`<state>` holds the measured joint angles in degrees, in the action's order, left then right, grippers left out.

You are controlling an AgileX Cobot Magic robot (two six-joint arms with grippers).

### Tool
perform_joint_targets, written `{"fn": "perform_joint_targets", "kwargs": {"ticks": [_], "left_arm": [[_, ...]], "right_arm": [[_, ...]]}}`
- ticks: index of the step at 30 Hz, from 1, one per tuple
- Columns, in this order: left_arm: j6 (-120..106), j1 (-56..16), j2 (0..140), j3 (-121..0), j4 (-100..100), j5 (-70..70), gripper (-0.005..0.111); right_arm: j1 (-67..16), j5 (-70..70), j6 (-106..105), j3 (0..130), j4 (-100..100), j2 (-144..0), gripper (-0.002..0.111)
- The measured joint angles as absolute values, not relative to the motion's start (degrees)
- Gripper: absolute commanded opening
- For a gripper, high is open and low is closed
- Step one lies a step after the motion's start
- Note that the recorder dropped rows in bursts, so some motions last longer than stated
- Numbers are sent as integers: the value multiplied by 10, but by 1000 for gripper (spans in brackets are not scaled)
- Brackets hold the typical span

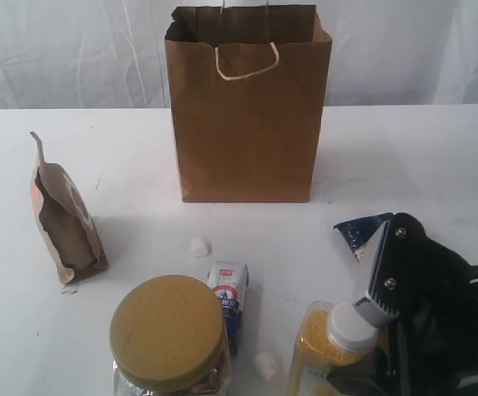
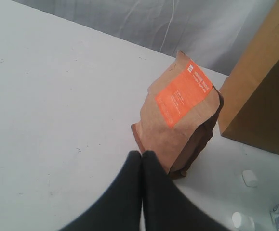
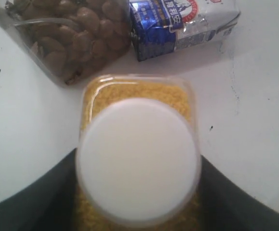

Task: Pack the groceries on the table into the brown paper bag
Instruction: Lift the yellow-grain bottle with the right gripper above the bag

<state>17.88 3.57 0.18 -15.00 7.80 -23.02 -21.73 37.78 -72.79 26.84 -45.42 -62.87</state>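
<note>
Packing looks barely begun. The brown paper bag [image 1: 247, 115] stands upright at upper centre of the exterior view, its inside hidden. On the counter [image 1: 420, 148] sit the brown pouch [image 1: 63, 219] at left, and the gold-lidded jar [image 1: 168, 334], blue-white carton [image 1: 230, 301] and marshmallows [image 1: 200, 247] lower down. The right tool [image 3: 139, 187] straddles the white-capped yellow-grain jar [image 1: 317, 346] at lower right; it grips the jar. The left tool [image 2: 142, 161] is closed, empty

A creased white curtain [image 1: 57, 49] hangs as backdrop.
</note>
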Motion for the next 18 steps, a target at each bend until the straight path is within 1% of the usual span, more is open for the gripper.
{"fn": "perform_joint_targets", "kwargs": {"ticks": [2, 3, 6, 9, 12, 15, 18], "left_arm": [[179, 36, 2, -150, 78, -230, 0], [179, 36, 2, -150, 78, -230, 0], [179, 36, 2, -150, 78, -230, 0], [179, 36, 2, -150, 78, -229, 0], [179, 36, 2, -150, 78, -229, 0], [179, 36, 2, -150, 78, -229, 0], [179, 36, 2, -150, 78, -229, 0]], "right_arm": [[-217, 382, -728, 268, -462, -629, 4], [-217, 385, -728, 268, -464, -629, 0], [-217, 389, -723, 268, -482, -626, 0], [-217, 403, -720, 275, -511, -584, 0], [-217, 385, -711, 302, -526, -533, 0], [-217, 323, -684, 334, -532, -474, 0], [-217, 218, -652, 354, -533, -422, 0]]}}
